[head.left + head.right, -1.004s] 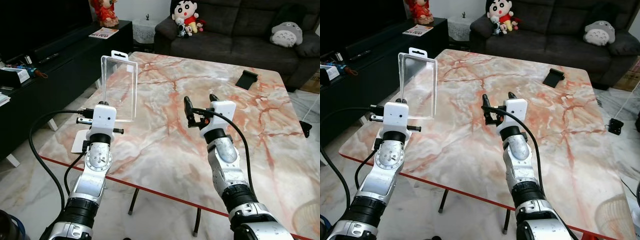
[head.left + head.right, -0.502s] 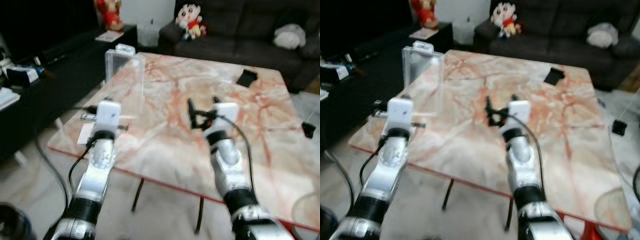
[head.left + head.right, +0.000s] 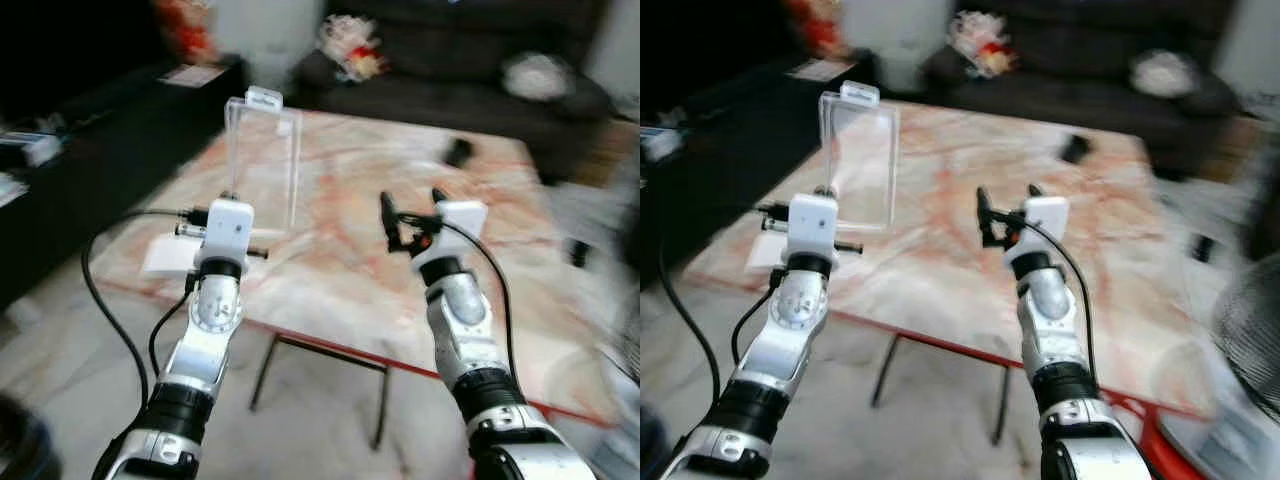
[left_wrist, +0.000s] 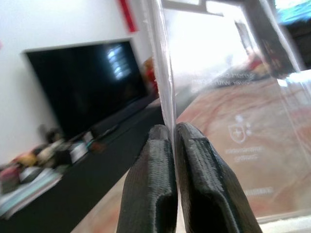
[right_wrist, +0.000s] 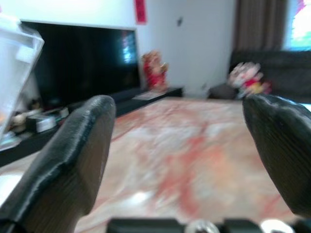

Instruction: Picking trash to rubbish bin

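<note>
Trash: a clear plastic blister pack [image 3: 262, 160] with a white hang tab on top, held upright in the air above the near-left part of the marble table [image 3: 480, 270], at about 11 o'clock from the middle of the head views.
Grip on it: the left gripper [image 4: 173, 145] is clenched on the pack's left side edge; in the left wrist view the two black fingers [image 4: 154, 184] press together with the thin clear sheet pinched between them.
Other arm: the right gripper [image 3: 412, 214] is raised over the table at about 1 o'clock, its fingers spread wide with nothing between them.
On the table: a white card [image 3: 170, 255] lies flat near the left edge, below and to 8 o'clock of the pack; a small dark object [image 3: 459, 152] sits far off at 1 o'clock.
Surroundings: a dark sofa [image 3: 440, 70] with soft toys beyond the table at 12 o'clock, a low black TV cabinet [image 3: 90, 150] at 9 to 10 o'clock. The head views are blurred.
Step in hand: pickup looks done; this seems to be the carry to the bin.
Next move: probably find the rubbish bin, keep the pinch firm since the sheet is thin and slippery, and release above the bin's opening.
</note>
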